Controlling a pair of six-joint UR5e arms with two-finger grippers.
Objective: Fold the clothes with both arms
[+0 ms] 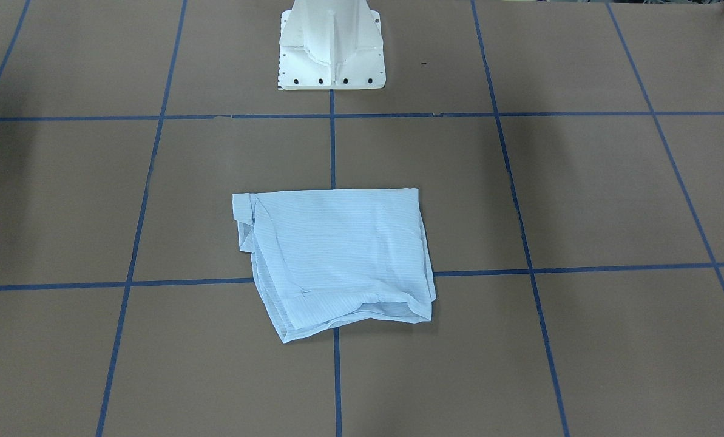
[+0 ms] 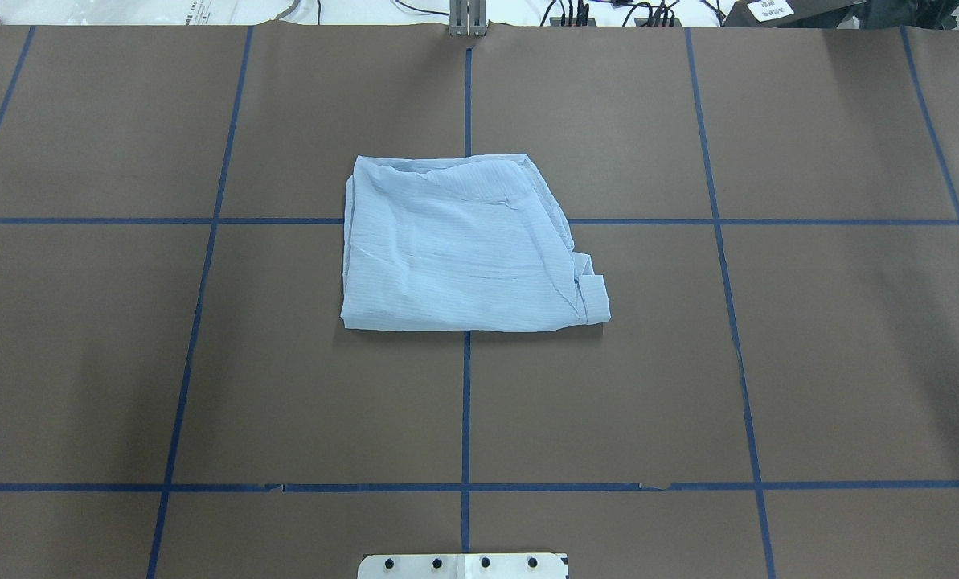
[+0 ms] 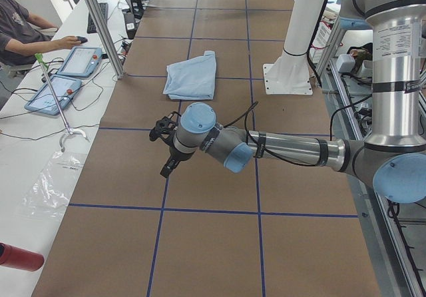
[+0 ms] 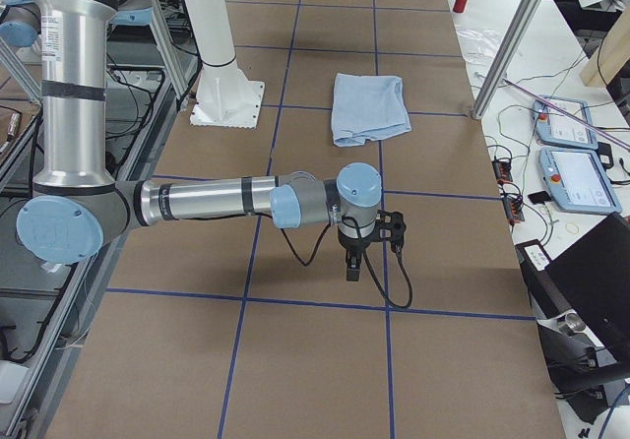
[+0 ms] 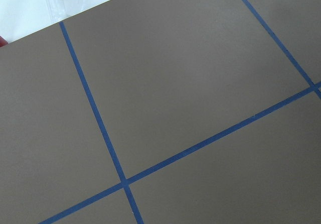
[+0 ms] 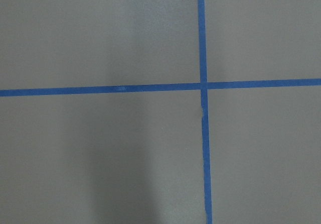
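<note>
- Shirt (image 2: 463, 249) lies folded mid-desk (image 2: 768, 362), neither arm touching it.
- Left arm (image 3: 286, 149) and right arm (image 4: 197, 201) hover well apart from it, seemingly just above the desk; whether their jaws are clenched or released, I cannot tell.

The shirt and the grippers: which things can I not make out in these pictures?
- Left gripper: exterior left view only, small and dark; open or shut unclear.
- Right gripper: exterior right view only; same doubt.
- Shirt: folded, so its inner layers are hidden in all views.

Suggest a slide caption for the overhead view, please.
Folded pale-blue shirt resting on the brown table gridded with blue tape.
</note>
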